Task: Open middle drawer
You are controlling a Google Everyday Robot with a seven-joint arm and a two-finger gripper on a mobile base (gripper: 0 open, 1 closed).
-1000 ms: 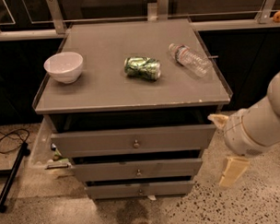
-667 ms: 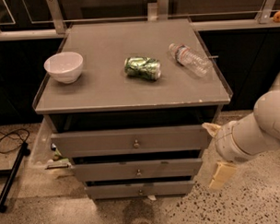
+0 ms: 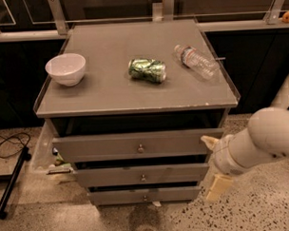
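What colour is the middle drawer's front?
Grey: the middle drawer, camera view; gripper just right of it.

pincer (image 3: 214, 165) beside middle drawer (image 3: 142, 175) | arm (image 3: 265, 138) cut off by right edge

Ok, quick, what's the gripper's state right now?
Gripper: open, holding nothing, at the right end of the middle drawer, well away from its knob.

Arm (image 3: 271, 134) is a thick, smooth, rounded white tube w/ a narrower white wrist section, ending in the gripper (image 3: 212, 166), just right of the middle drawer (image 3: 113, 176), w/ two blocky pale-yellow fingers (image 3: 217, 187) set well apart.
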